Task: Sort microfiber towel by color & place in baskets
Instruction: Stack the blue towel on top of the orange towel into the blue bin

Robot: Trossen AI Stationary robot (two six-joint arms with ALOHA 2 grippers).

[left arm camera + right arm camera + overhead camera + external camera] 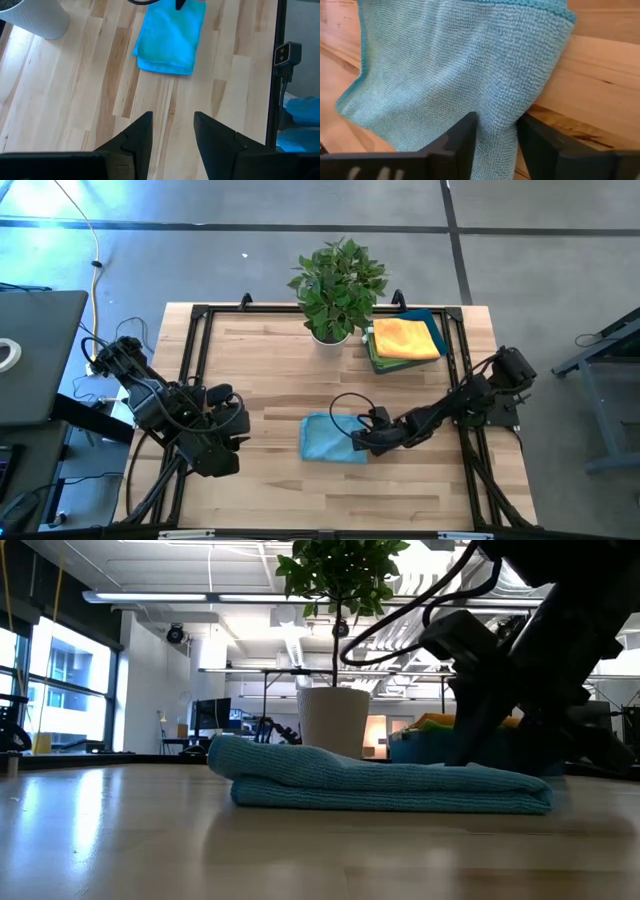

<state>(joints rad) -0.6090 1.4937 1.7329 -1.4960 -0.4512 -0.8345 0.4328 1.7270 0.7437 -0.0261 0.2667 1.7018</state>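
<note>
Light blue microfiber towel pinched at its near edge between the two dark fingers of the right hand, a fold of cloth bunched up in the gap and the fingers closing against it. Folded flat otherwise, lying near the middle of the bench, its right edge under the right hand's tip, the arm stretching back to the bench's right side. Seen low across the bench as a thick two-layer stack, the dark arm coming down on its far right end.

Farther back and to the right, near the bench's rear corner: dark teal-blue basket, holding a folded yellow towel on top of a green towel whose edge shows along the basket's left side. Just beside the basket, a white plant pot with a leafy green plant, well apart from the blue towel.

Left hand parked high over the bench's left part, fingers standing apart with nothing between them, pointed across bare wood toward the blue towel.
</note>
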